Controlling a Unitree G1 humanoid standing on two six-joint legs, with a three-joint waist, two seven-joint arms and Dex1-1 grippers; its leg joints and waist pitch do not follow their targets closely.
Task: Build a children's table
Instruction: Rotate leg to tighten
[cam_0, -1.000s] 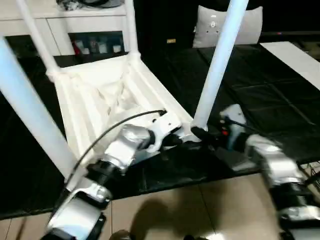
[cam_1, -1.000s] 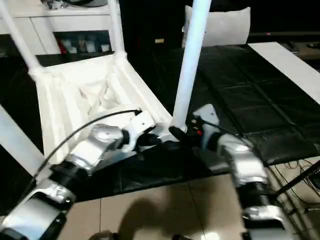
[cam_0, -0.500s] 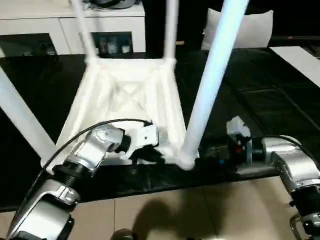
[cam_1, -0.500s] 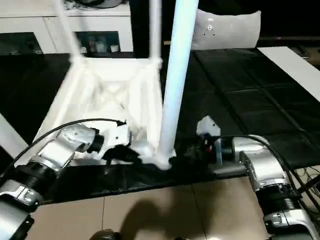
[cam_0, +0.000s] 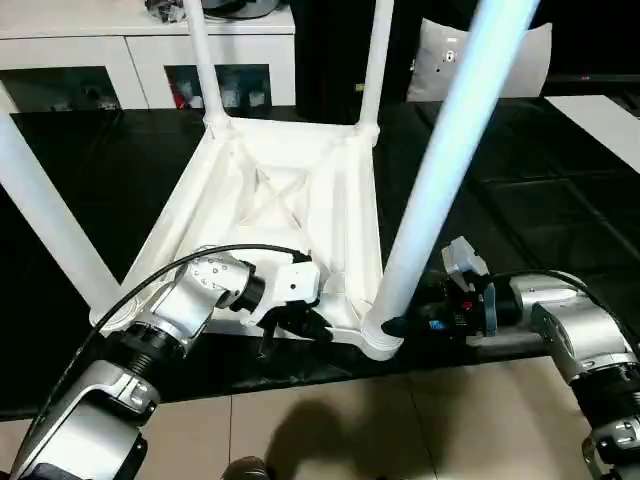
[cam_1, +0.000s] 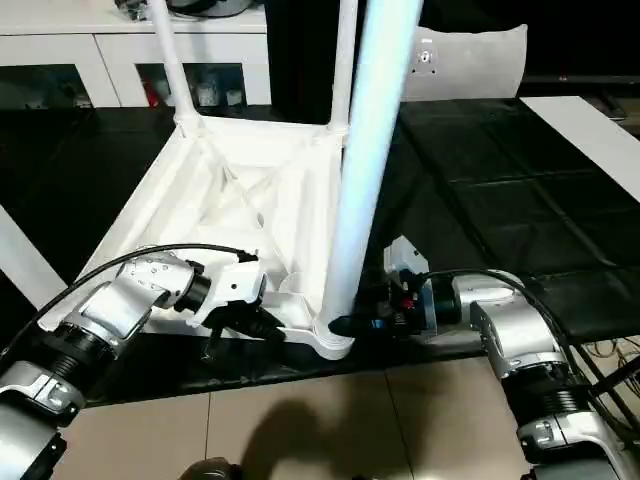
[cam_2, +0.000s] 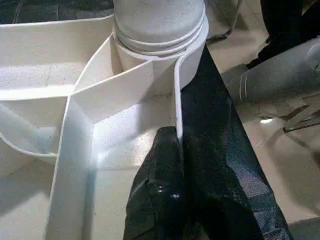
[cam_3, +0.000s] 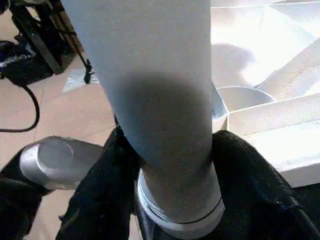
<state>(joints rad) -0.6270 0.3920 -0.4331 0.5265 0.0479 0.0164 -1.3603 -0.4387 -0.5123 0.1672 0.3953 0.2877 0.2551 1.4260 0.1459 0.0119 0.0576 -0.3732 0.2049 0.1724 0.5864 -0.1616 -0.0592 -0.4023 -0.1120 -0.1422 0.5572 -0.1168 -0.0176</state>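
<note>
Left eye view: the children's table (cam_0: 290, 215) lies upside down on the black counter (cam_0: 520, 210), ribbed underside up, its near edge at the counter's front edge. 4 legs rise from the corner sockets; the near right leg (cam_0: 440, 170) leans toward the camera. The right pincer (cam_0: 400, 325) clasps this leg just above its socket (cam_0: 378, 338), one finger (cam_3: 240, 180) on each side. The left pincer (cam_0: 300, 325) pinches the near rim wall (cam_2: 176, 115) beside that socket, its fingers (cam_2: 160, 200) pressed on the wall. To seat the leg well, the left pincer should brace the top while the right twists the leg turn by turn about the socket axis, without tilt. Compared with 1.0 s ago, the top sits squarer to the camera and the right pincer has regrasped the leg after letting go.
</note>
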